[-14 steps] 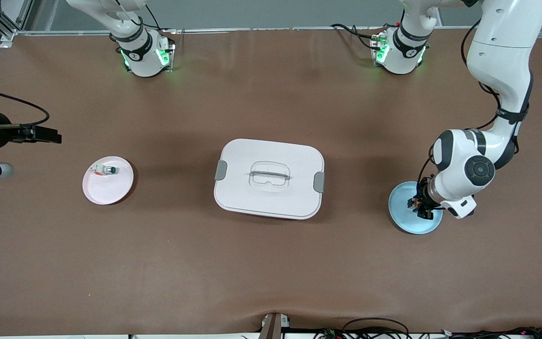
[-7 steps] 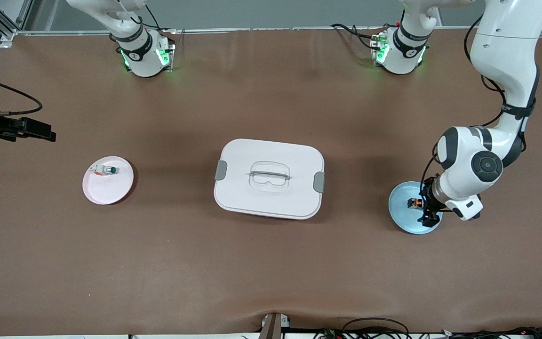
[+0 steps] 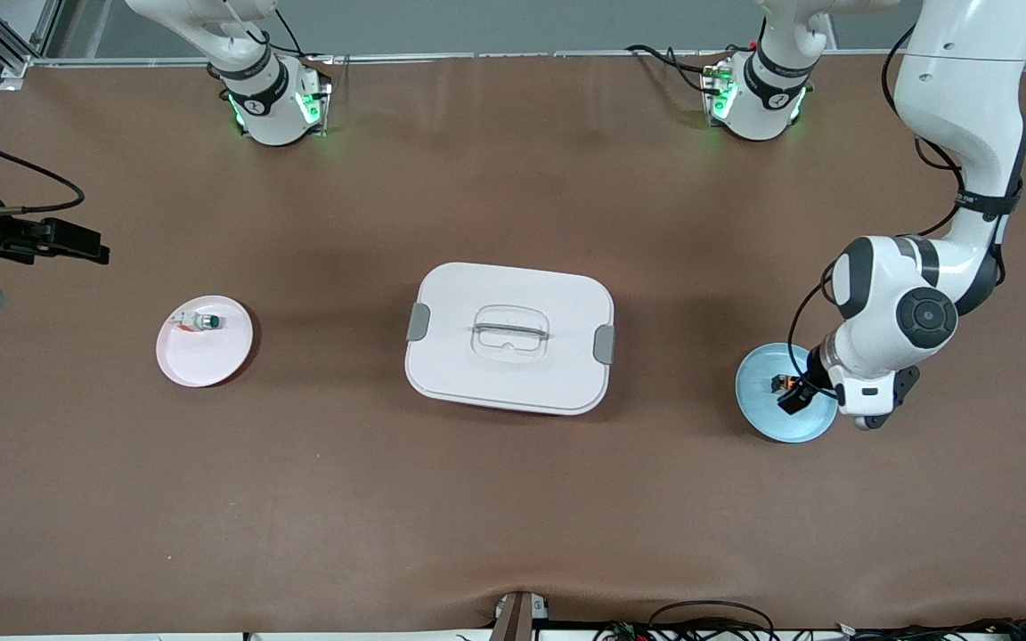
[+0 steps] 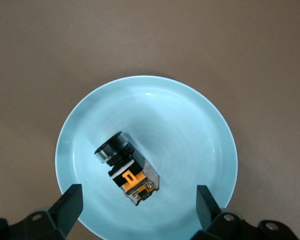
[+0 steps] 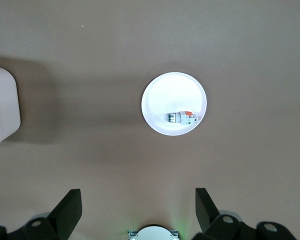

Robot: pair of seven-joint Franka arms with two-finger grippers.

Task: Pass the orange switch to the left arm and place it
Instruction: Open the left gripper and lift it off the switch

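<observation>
The orange switch (image 3: 781,384) lies on its side on a light blue plate (image 3: 758,405) at the left arm's end of the table. In the left wrist view the orange switch (image 4: 128,170) lies between the spread fingers, untouched, on the blue plate (image 4: 217,125). My left gripper (image 4: 138,199) is open and hovers low over that plate; it also shows in the front view (image 3: 796,397). My right gripper (image 5: 137,200) is open and empty, high over the right arm's end of the table. The white box (image 3: 509,336) stands shut mid-table.
A pale pink plate (image 3: 210,361) nearer the right arm's end holds a small white switch with a green button (image 3: 200,322); both show in the right wrist view, the plate (image 5: 162,92) and the white switch (image 5: 181,118). The arm bases (image 3: 272,102) stand along the table's back edge.
The left wrist has turned and shifted a little over the blue plate, uncovering the orange switch, which has stayed put. The right arm has shifted slightly at the table's end.
</observation>
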